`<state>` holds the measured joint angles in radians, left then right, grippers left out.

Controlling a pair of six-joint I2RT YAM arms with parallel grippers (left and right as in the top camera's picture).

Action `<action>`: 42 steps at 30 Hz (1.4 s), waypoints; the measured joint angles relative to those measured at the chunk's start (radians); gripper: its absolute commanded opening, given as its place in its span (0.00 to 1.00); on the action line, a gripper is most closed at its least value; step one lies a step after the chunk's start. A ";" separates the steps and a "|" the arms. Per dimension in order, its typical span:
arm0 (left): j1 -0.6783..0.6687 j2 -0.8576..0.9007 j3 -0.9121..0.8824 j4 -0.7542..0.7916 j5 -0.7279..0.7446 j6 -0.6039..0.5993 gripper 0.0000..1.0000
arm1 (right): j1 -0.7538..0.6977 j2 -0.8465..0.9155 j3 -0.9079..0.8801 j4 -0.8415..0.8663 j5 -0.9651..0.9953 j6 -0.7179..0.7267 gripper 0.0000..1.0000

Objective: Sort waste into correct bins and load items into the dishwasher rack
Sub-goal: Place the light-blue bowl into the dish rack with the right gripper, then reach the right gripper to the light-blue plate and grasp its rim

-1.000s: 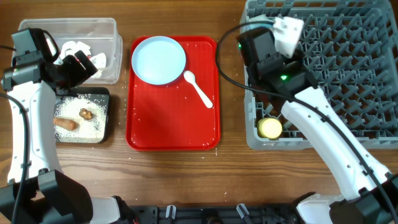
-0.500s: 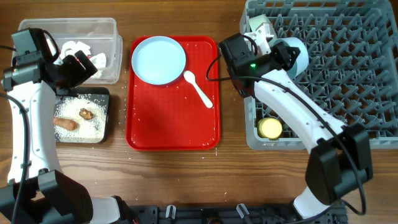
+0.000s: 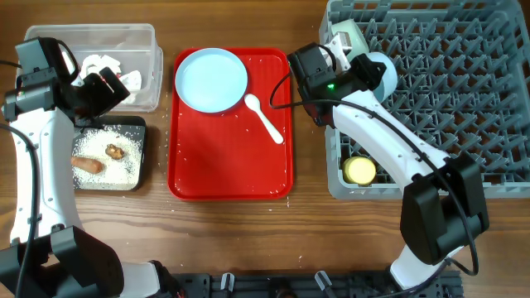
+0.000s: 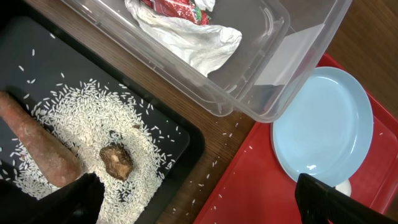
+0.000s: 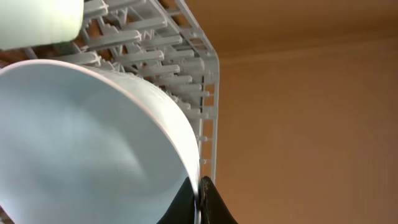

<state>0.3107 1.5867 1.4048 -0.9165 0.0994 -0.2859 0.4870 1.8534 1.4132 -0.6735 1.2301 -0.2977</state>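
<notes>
Right wrist view: right gripper point(image 5: 198, 200) pinches the teal bowl point(image 5: 93, 143) by its rim.
Bowl's place: tilted on edge at the left side of the dishwasher rack point(image 3: 464, 99).
Left gripper point(image 4: 199, 208): fingers spread wide, empty, over the gap between black tray point(image 4: 177, 127) and red tray point(image 4: 261, 186).
Red tray: near half bare; plate point(image 3: 211, 79) and spoon point(image 3: 265, 118) toward its far edge.
</notes>
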 measured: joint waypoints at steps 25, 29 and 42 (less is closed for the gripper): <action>0.000 0.000 0.000 0.000 0.000 0.000 1.00 | 0.027 0.000 0.000 -0.018 -0.117 -0.094 0.47; 0.000 0.000 0.000 0.000 0.000 0.000 1.00 | 0.068 0.000 0.000 -0.010 -0.158 -0.100 0.81; 0.000 0.000 0.000 0.000 0.000 0.000 1.00 | 0.162 -0.002 0.039 0.086 -0.336 0.075 1.00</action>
<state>0.3107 1.5867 1.4048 -0.9165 0.0994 -0.2859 0.6487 1.8519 1.4521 -0.5877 0.8940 -0.2226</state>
